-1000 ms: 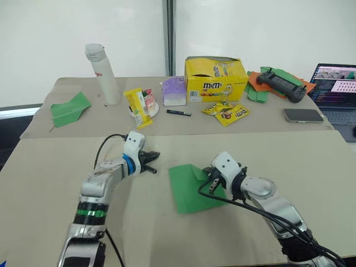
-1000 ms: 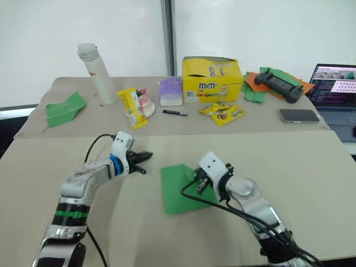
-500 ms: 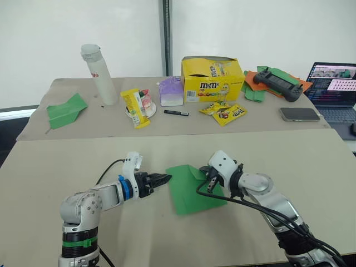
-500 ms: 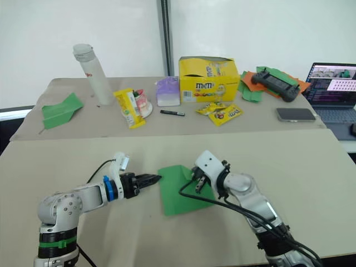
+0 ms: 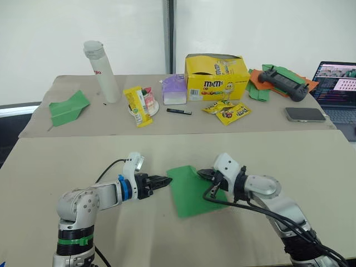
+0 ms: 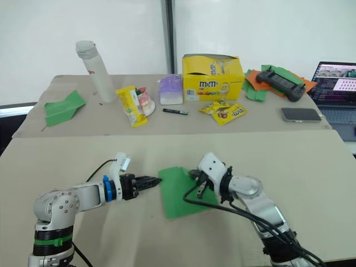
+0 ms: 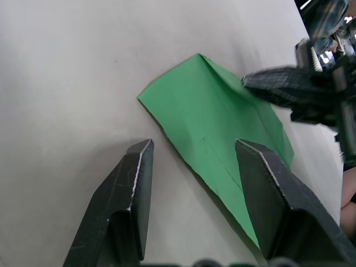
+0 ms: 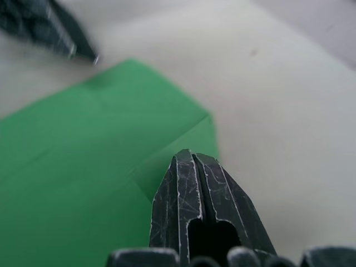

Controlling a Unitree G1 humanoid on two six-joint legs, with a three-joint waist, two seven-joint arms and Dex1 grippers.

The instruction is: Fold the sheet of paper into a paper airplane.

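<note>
The sheet of paper (image 5: 196, 189) lies flat on the near tabletop (image 5: 311, 167), between our two arms, with one far corner already folded over into a small flap. Its long axis runs roughly near to far, tilted slightly to the right at the near end.

Our left gripper (image 5: 164, 180) sits just left of the sheet's far-left corner, pointing right toward it. In the left wrist view its fingers (image 7: 133, 183) stand well apart with nothing between them, and the sheet's left edge lies directly ahead, running across the gap.

Our right gripper (image 5: 202, 173) rests over the folded flap at the sheet's far-right part. In the right wrist view its fingers (image 8: 192, 183) are pressed together, tips down on or just above the paper; we cannot tell whether any paper is pinched between them.

We judge the fold to be at an early stage. The left gripper is the nearer to the free left edge, so the next lift or crease most likely falls to it, while the right gripper pins the flap.
</note>
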